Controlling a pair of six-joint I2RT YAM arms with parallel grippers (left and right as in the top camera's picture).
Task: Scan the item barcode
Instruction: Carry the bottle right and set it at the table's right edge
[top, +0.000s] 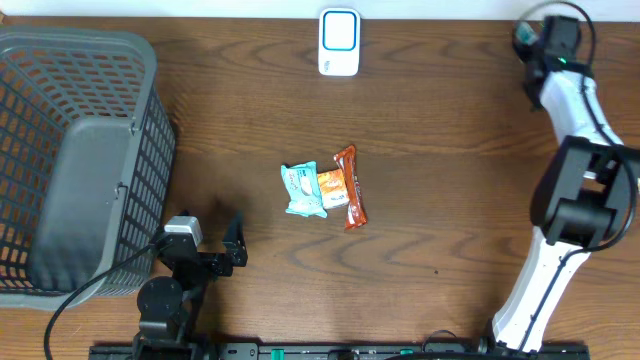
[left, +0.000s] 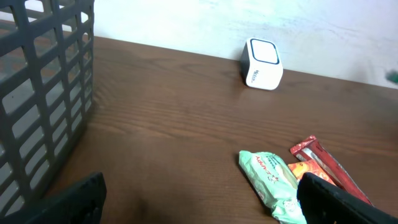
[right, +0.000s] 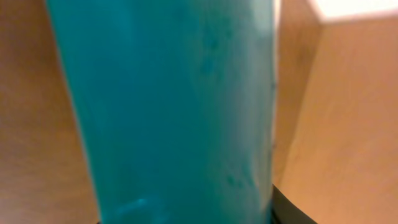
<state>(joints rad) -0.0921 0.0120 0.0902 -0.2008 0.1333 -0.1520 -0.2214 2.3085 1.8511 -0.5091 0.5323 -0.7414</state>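
Teal item, long axis vertical in frame, clenched by right tool; left tool released

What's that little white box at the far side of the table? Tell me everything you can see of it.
The white box is small and round-cornered, its smooth casing looking like plastic. Its face has a pale panel ringed in light blue. It stands upright on the brown wooden table, near the far edge, touched by nothing else.
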